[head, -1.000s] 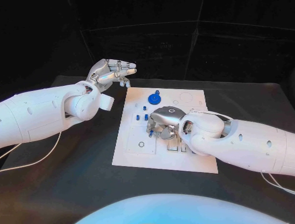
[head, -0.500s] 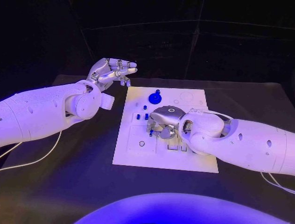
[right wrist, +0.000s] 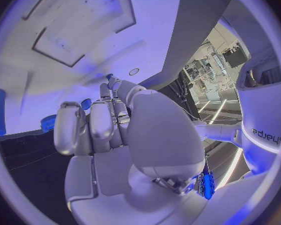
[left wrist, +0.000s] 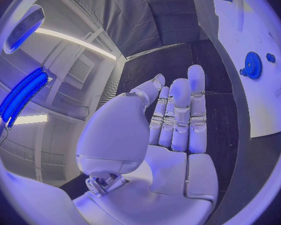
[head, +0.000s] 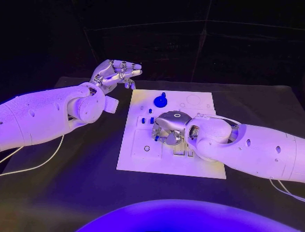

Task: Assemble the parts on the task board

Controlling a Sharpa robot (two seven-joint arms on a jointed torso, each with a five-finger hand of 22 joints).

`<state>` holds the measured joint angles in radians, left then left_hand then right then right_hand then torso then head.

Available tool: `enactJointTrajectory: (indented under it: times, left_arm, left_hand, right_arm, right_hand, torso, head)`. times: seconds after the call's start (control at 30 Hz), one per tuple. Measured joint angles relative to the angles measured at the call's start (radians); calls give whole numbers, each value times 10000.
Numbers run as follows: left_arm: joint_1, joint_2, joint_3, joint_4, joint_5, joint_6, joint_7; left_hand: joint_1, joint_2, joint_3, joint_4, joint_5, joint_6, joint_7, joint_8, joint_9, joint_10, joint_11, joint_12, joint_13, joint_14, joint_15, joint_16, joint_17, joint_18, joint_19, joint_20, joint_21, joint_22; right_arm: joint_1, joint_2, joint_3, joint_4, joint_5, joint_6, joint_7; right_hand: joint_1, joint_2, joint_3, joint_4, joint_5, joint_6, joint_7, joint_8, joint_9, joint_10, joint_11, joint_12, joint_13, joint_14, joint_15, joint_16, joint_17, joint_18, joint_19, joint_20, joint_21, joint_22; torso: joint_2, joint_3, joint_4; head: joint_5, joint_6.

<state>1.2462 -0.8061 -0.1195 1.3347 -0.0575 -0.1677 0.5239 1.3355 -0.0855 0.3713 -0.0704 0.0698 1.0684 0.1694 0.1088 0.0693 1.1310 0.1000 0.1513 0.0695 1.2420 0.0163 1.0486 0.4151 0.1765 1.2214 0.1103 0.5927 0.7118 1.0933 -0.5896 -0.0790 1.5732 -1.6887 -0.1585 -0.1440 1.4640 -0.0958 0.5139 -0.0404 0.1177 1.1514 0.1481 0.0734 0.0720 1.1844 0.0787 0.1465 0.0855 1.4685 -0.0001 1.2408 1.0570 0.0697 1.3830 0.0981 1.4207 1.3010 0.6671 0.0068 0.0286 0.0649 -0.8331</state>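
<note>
I see the black table [head: 69, 193] under both arms, with the task board [head: 142, 162] lying flat at its middle, long side running near to far.

Left arm [head: 34, 118] comes in from the left. Its left hand [head: 116, 73] hangs raised off the board's far-left corner, well apart from the parts. In the left wrist view the left hand [left wrist: 172, 130] has its fingers [left wrist: 197, 95] straight and lying side by side, holding nothing (palm plainly bare).

Right arm [head: 264, 150] reaches in from the right, across the near-right part of the board. Its right hand [head: 170, 128] sits low over the board's middle, fingers pointed down at the surface. A small blue piece [head: 156, 137] shows at the fingertips; I cannot tell whether the hand is pinching it or only touching it. In the right wrist view the right hand [right wrist: 115, 130] has its fingers curled forward toward the white plate.

Blue gear [head: 160, 102] stands on the far part of the board, a blue peg [head: 163, 94] just beyond it. Small blue pegs [head: 147, 121] sit left of the right hand, near mid-board.
</note>
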Motion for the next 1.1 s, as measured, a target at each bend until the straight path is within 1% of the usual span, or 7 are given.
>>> enactJointTrajectory:
  times: [0.33, 0.43, 0.47, 0.53, 0.63, 0.83, 1.1]
  left_arm:
    - [0, 0, 0, -5, 0, 6, -11]
    - [1, 2, 0, -5, 1, 10, -15]
    - [1, 2, 0, -5, 1, 12, -17]
    - [2, 2, 0, -5, 1, 14, -19]
    - [2, 2, 0, -5, 1, 19, -26]
    - [3, 1, 0, -6, 2, 27, -36]
    - [4, 0, 0, -15, 2, 44, -53]
  left_hand:
    - [0, 0, 0, 0, 0, 0, 0, 0, 0, 0, 0, 0, 0, 0, 0, 0, 0, -1, 0, 0, 0, 1]
    - [0, 0, 0, 0, 0, 0, 0, 0, 0, 0, 0, 0, 0, 0, 0, 0, 1, -1, 0, 0, 0, 1]
    - [0, 0, 0, 0, 0, 0, 0, 0, 0, 0, 0, 0, 0, 0, 0, 0, 1, 0, 0, 0, 0, 1]
    - [0, 0, 0, 0, 0, 0, 0, 18, 0, 0, 0, 0, 0, -6, -7, 0, 1, -1, 0, 0, -16, 1]
    - [0, 0, 0, 0, 0, 0, 0, 40, 0, 0, 0, 0, 0, -37, -37, 0, 1, 0, 0, 0, -38, -8]
    - [0, 0, 0, 0, 0, 0, 0, 40, 0, 0, 0, 0, 0, -37, -37, 0, 1, 0, 0, 0, -38, -9]
    - [0, 0, 0, 0, 0, 0, 0, 40, 0, 0, 0, 0, 0, -36, -37, 0, -7, 0, 0, 0, -38, -8]
  right_arm:
    - [6, 21, 5, 0, -32, 67, -41]
    - [5, 57, -4, -24, -50, 100, -73]
    - [2, 70, -14, -40, -61, 116, -89]
    - [3, 74, -71, -48, -84, 125, -115]
    - [31, 61, -172, -28, -143, 86, -145]
    - [55, 43, -276, 14, -249, -76, -186]
    - [24, -86, -342, 139, -327, -306, -231]
  right_hand:
    - [-205, -100, 0, 0, -12, -32, 8, -2, 8, -2, 2, -12, -1, 0, 0, 0, -72, -1, -23, 23, -1, -48]
    - [-479, -265, -125, 65, 88, -421, 162, -107, -51, -333, 143, -165, -90, -22, 22, -74, -225, 1, -149, 149, -81, -224]
    - [-606, -392, -194, 108, 101, -722, 234, -107, -85, -572, 209, -288, -151, -27, 108, -166, -352, 1, -314, 196, -212, -425]
    - [-748, -534, -317, 125, 102, -998, 265, -107, -91, -876, 296, -406, -197, -16, 163, -283, -533, 0, -575, 244, -417, -754]
    - [-841, -627, -416, 138, -11, -1143, 285, -106, -91, -1038, 354, -422, -217, -17, 163, -324, -657, 1, -682, 285, -529, -948]
    - [-839, -627, -466, 134, -12, -1175, 254, -106, -81, -1110, 355, -421, -205, -17, 163, -324, -684, 0, -682, 285, -529, -988]
    - [-876, -591, -468, 136, -12, -1211, 289, -106, -82, -1109, 355, -422, -204, -17, 162, -330, -720, 0, -718, 322, -568, -1003]
  torso:
    - [0, 0, 0]
    - [0, 0, 0]
    - [0, 0, 0]
    - [0, 0, 0]
    - [0, 0, 0]
    - [0, 0, 0]
    - [0, 5, 0]
  head:
    - [6, -13]
    - [7, -13]
    - [11, -13]
    - [12, -12]
    - [13, -10]
    - [23, -34]
    - [28, -31]
